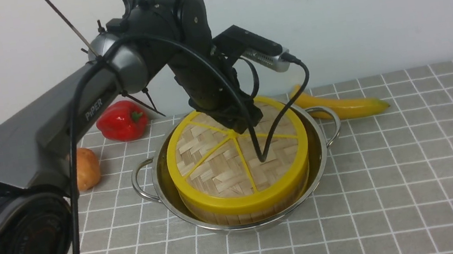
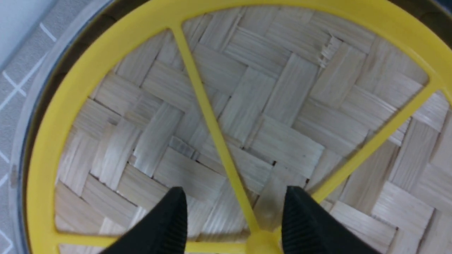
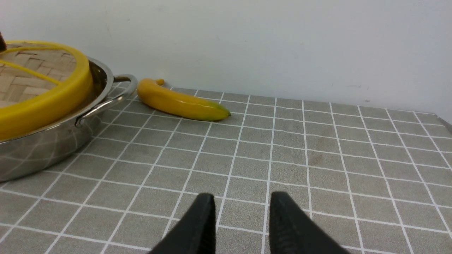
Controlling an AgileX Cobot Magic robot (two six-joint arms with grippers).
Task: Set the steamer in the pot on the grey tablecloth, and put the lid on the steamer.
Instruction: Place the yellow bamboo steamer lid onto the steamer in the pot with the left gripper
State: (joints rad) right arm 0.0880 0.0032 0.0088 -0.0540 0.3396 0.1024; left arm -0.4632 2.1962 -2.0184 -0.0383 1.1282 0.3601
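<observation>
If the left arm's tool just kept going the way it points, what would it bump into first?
Most likely the lid. The left tool points down at its woven top, fingers apart on either side of a yellow spoke near the hub. Whether they already touch it is unclear.

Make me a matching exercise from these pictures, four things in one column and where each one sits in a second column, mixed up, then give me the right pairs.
Things:
1. lid
2. pot
3. banana
4. red pepper

Places:
A. on the cloth, behind and to the right of the pot
B. on top of the steamer
C. on the cloth, behind and to the left of the pot
D. on the cloth, around the steamer

Pairs: 1-B, 2-D, 3-A, 4-C
</observation>
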